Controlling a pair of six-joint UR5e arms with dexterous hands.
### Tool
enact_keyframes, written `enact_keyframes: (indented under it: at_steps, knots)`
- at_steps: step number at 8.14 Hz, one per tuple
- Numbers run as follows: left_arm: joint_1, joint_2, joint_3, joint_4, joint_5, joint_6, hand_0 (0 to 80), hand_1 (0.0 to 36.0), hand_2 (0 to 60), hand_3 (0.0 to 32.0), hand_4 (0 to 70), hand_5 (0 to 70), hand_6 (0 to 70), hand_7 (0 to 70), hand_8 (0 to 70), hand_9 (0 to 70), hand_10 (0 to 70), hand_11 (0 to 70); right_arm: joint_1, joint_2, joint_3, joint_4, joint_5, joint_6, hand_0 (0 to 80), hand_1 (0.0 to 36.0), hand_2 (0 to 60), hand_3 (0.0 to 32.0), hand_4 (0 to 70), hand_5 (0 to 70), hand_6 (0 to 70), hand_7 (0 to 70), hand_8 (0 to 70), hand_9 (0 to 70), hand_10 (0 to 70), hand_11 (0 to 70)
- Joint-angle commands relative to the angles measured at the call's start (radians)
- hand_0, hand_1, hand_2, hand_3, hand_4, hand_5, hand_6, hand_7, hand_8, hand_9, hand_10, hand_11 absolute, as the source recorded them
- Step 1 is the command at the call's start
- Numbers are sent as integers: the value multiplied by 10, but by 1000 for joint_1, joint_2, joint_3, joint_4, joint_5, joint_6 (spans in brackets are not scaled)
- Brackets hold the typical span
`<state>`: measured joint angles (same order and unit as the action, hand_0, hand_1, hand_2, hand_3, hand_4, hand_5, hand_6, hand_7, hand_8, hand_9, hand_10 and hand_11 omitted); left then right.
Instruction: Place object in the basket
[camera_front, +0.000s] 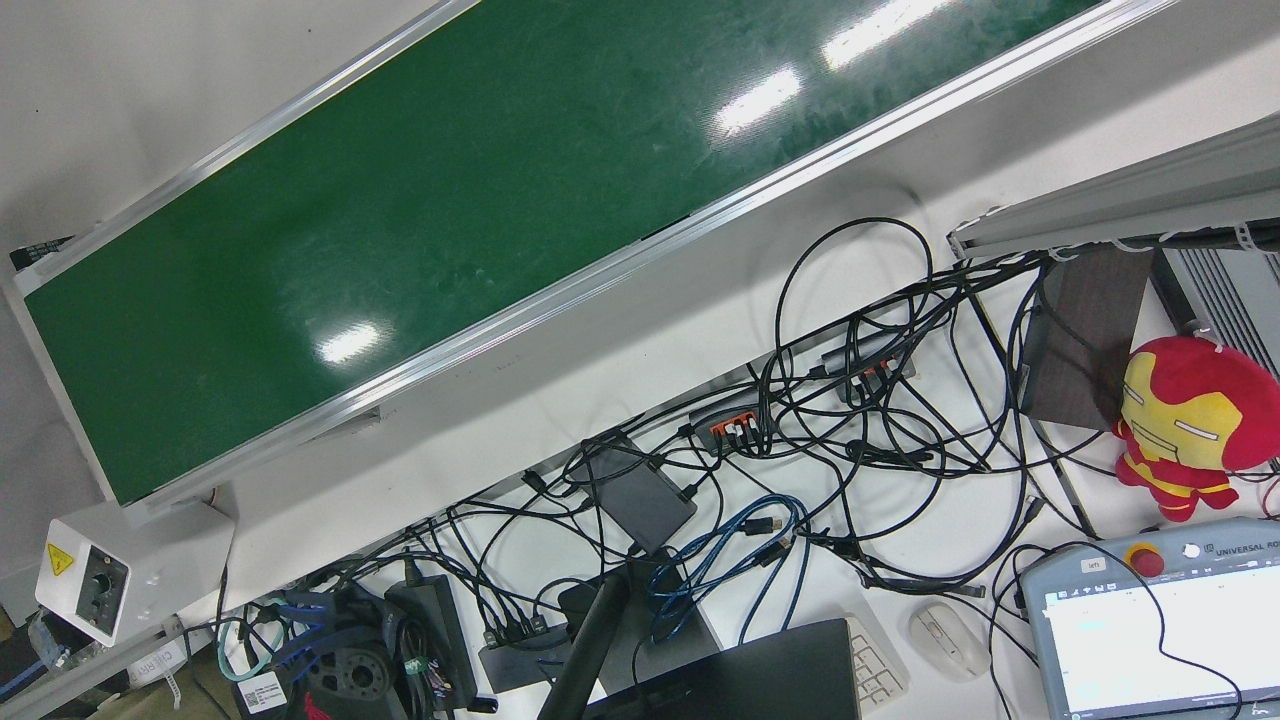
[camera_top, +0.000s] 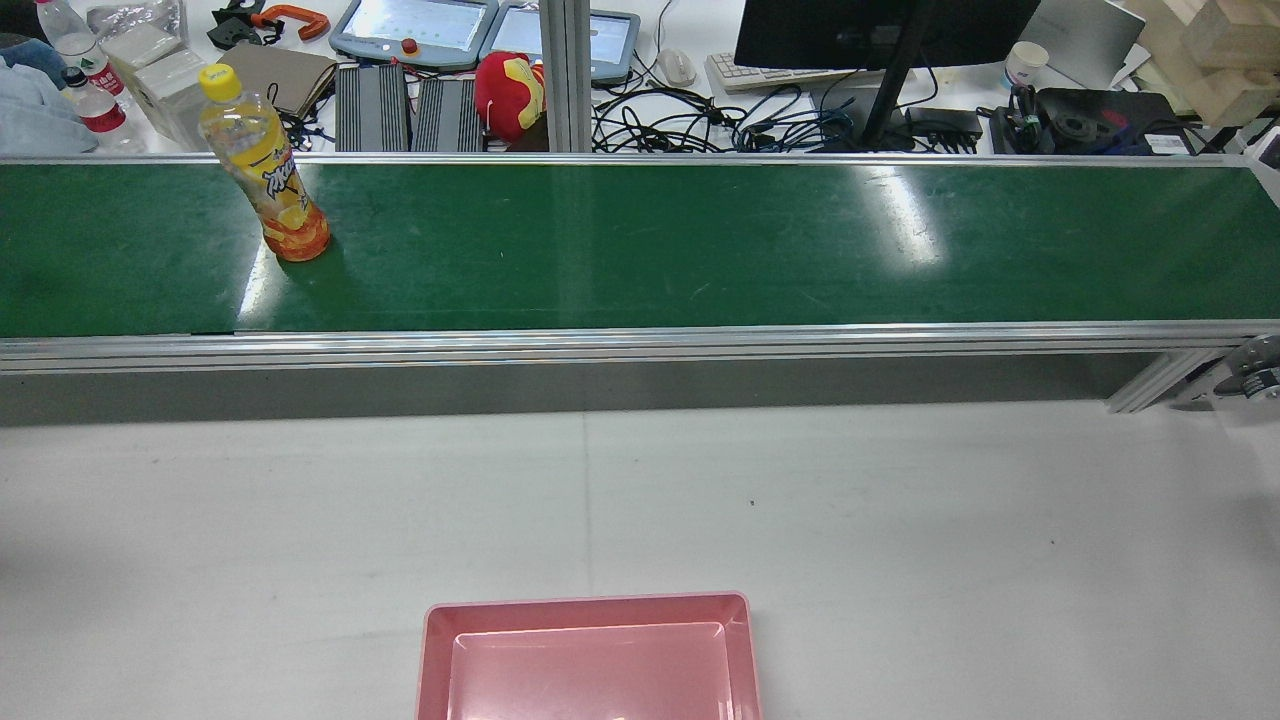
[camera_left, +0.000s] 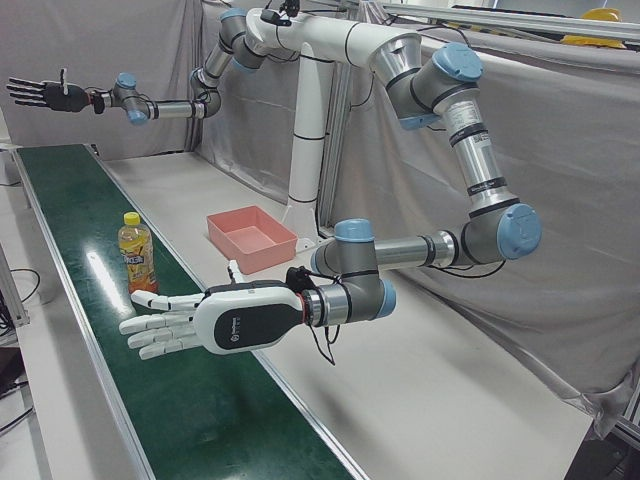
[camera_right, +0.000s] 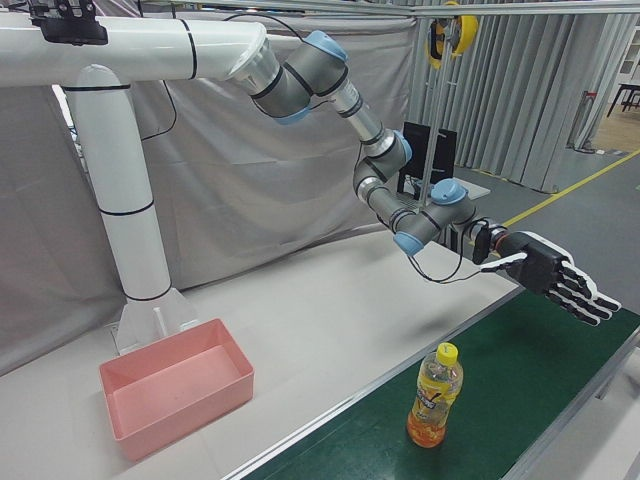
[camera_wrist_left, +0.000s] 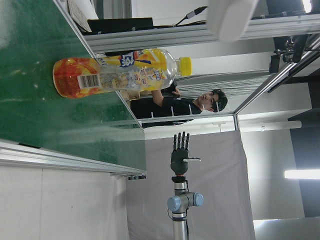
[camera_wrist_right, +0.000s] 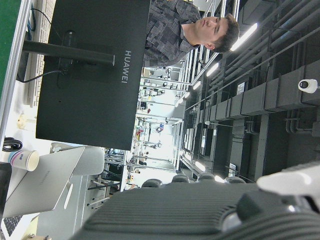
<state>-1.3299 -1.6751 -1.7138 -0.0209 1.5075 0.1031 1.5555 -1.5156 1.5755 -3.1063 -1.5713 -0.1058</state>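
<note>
A yellow-capped orange drink bottle (camera_top: 266, 170) stands upright on the green conveyor belt (camera_top: 640, 245), toward its left end in the rear view. It also shows in the left-front view (camera_left: 137, 255), the right-front view (camera_right: 435, 396) and, lying sideways, the left hand view (camera_wrist_left: 115, 75). The pink basket (camera_top: 586, 612) sits empty on the white table (camera_left: 250, 236) (camera_right: 175, 390). My left hand (camera_left: 200, 322) (camera_right: 552, 275) is open, fingers spread flat, hovering over the belt a short way from the bottle. My right hand (camera_left: 42, 95) (camera_wrist_left: 180, 150) is open, high over the belt's far end.
Behind the belt is a cluttered desk with cables (camera_front: 820, 430), a monitor (camera_top: 880, 30), teach pendants (camera_top: 415, 25), a red plush toy (camera_front: 1185, 420) and water bottles (camera_top: 85, 85). The arms' white pedestal (camera_left: 305, 150) stands behind the basket. A person (camera_wrist_left: 200, 102) stands beyond the belt.
</note>
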Motion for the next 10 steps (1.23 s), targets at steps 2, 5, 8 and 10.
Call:
enact_keyframes:
  at_steps: [2,5,8,10]
  knots:
    - [8,9,-12,2,-1,1,793,197,0,28,49,96,0,0,14,7,0,25,0,0,0,0,0,0,0,0,0,0,0,0,0,0,0,0,0,0]
    - [115,6,-39,6,-1,64,592,326,431,32,46,159,0,0,22,16,0,27,0,0,0,0,0,0,0,0,0,0,0,0,0,0,0,0,0,0]
    - [198,-66,-64,71,-10,128,624,359,538,22,53,196,0,0,30,28,6,45,0,0,0,0,-1,0,0,0,0,0,0,0,0,0,0,0,0,0]
    - [249,-123,-61,116,-105,153,631,356,503,14,62,204,0,0,42,45,23,70,0,0,0,0,0,0,0,0,0,0,0,0,0,0,0,0,0,0]
